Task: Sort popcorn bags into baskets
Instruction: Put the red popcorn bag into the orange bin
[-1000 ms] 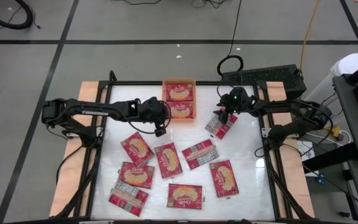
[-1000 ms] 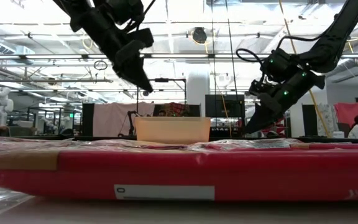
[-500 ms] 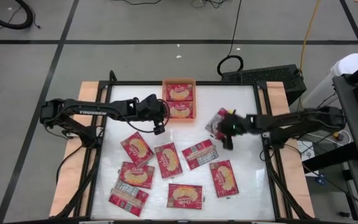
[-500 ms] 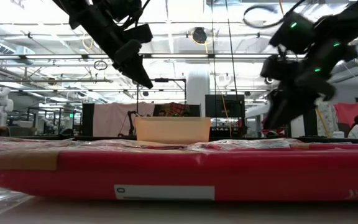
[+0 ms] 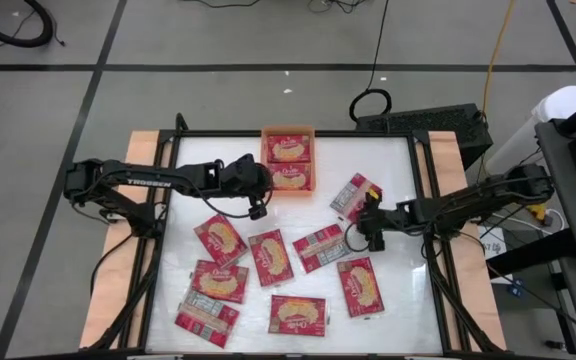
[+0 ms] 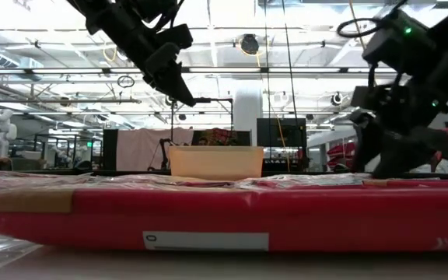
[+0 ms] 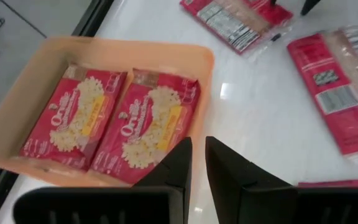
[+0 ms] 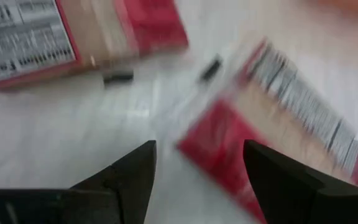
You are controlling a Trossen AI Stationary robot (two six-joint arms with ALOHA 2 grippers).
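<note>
Since a second ago your right gripper (image 5: 365,232) has dropped the packet (image 5: 354,197) and moved nearer, fingers spread, empty; that flat, glossy red bag lies just beyond it, grey back up. Left gripper (image 5: 256,207) hovers at the near-left corner of the shallow orange plastic basket (image 5: 288,132), fingers nearly together, holding nothing. Two bags (image 7: 110,118) lie side by side in the basket.

I see my right gripper (image 8: 197,180) with its fingers spread apart over the pale tabletop (image 8: 73,124). Just beyond them lies a blurred red popcorn bag (image 8: 272,143), and a second bag (image 8: 73,37) lies past it, back side up.
</note>
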